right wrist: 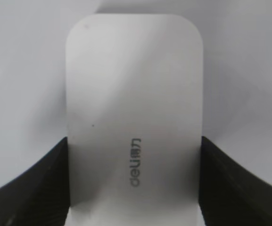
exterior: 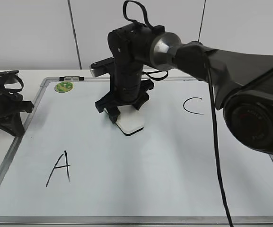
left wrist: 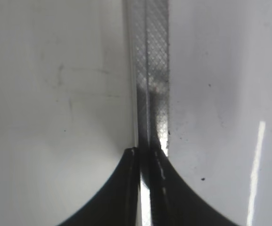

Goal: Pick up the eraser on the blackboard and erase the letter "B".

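The white eraser (exterior: 131, 123) with a dark underside lies flat on the blackboard (exterior: 141, 179) near its middle. My right gripper (exterior: 122, 111) reaches across from the right and is shut on it; in the right wrist view both fingers press the sides of the eraser (right wrist: 133, 117), grey lettering on top. The letter "B" does not show; the board around the eraser is blank, and the arm hides part of it. My left gripper (exterior: 6, 124) rests at the board's left edge, and in the left wrist view its shut jaws (left wrist: 145, 153) sit over the grey frame (left wrist: 150, 70).
A black "A" (exterior: 59, 168) is at the board's front left and a black "C" (exterior: 193, 105) at the right. A round green magnet (exterior: 64, 86) sits at the board's far left corner. A marker (exterior: 71, 78) lies on the far frame.
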Tool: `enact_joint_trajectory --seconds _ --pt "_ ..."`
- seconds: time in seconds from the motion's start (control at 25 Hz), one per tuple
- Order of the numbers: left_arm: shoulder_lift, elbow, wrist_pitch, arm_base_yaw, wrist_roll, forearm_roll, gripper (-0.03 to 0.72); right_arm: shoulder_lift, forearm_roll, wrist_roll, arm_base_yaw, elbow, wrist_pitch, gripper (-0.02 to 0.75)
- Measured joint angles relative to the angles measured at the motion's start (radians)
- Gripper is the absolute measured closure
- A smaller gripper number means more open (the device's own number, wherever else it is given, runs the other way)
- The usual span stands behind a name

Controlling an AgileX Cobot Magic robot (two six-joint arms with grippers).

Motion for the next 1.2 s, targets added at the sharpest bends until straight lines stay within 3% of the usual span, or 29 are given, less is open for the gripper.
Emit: enact_joint_trajectory --seconds 0.44,0.8,1.2 --pt "0.0 0.0 0.0 0.0 0.0 0.0 0.678 -0.025 -0.019 -0.004 -0.049 0.002 0.036 0.195" --pt "0.0 0.0 0.0 0.0 0.0 0.002 0.678 -0.213 -0.022 -0.023 -0.062 0.01 0.05 0.196" --pt "0.0 0.0 0.0 0.0 0.0 0.003 0.678 -0.486 -0.05 -0.046 -0.162 0.279 0.057 0.196"
